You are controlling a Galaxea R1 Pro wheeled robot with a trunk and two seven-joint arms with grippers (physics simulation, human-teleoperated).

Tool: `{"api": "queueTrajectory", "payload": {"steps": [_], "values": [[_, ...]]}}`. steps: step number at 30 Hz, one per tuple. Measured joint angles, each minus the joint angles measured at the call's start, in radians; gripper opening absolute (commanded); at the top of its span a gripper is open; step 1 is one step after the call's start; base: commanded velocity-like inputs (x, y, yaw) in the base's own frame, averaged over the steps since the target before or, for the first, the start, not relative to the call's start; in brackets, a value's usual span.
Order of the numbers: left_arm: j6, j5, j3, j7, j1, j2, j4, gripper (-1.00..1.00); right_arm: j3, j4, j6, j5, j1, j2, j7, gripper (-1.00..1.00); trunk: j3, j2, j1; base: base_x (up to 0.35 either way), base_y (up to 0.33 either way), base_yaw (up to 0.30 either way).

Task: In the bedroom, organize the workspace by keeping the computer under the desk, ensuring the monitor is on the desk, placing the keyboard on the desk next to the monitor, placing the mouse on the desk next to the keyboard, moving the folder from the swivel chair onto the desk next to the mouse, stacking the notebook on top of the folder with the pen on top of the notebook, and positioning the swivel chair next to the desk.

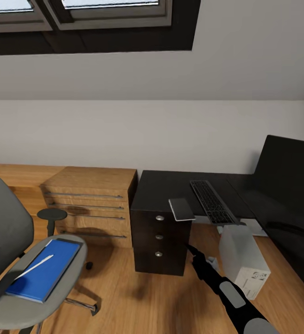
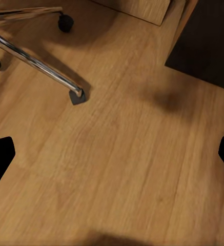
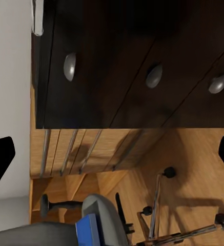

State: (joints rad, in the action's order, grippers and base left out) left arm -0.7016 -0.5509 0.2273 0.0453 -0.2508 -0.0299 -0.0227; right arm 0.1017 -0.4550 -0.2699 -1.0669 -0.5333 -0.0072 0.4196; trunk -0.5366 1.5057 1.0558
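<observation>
**Open floor before the drawers, desk end crowded**

A broad stretch of wooden floor (image 1: 124, 297) lies open between the swivel chair (image 1: 13, 260) and the desk (image 1: 166, 185) drawers (image 1: 159, 236). The chair's chrome star base (image 2: 40, 64) spreads low at one side. The computer (image 1: 242, 260) stands right of the drawers. On the desktop, the notebook (image 1: 181, 209) overhangs the front edge just beside the keyboard (image 1: 212, 202); the monitor (image 1: 286, 195) walls the right.

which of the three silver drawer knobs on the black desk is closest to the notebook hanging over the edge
The top knob: it sits just below and left of the notebook overhanging the desk edge. The middle knob and bottom knob lie lower.
</observation>
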Motion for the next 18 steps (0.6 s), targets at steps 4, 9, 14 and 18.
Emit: {"api": "queueTrajectory", "payload": {"steps": [4,9,14,18], "values": [[0.0,-0.001,-0.001,-0.001,0.0,0.002,0.0,1.0,-0.004,0.001,0.03,0.007,0.0,0.001,-0.038,1.0,0.013,-0.028,-0.015,-0.003,0.0,0.0],[0.004,-0.001,-0.001,-0.002,0.0,0.003,0.0,1.0,-0.042,0.028,0.068,0.066,0.0,0.001,-0.072,1.0,0.028,-0.063,-0.034,-0.001,0.0,0.0],[0.046,-0.002,-0.002,-0.003,0.0,0.003,0.0,1.0,-0.113,0.139,0.152,0.201,0.0,-0.002,-0.089,1.0,0.044,-0.098,-0.054,0.0,0.0,0.0],[0.151,-0.003,-0.002,-0.003,0.0,0.004,0.0,1.0,-0.174,0.266,0.286,0.362,0.0,-0.009,-0.098,1.0,0.056,-0.126,-0.069,0.0,0.0,0.0]]}}
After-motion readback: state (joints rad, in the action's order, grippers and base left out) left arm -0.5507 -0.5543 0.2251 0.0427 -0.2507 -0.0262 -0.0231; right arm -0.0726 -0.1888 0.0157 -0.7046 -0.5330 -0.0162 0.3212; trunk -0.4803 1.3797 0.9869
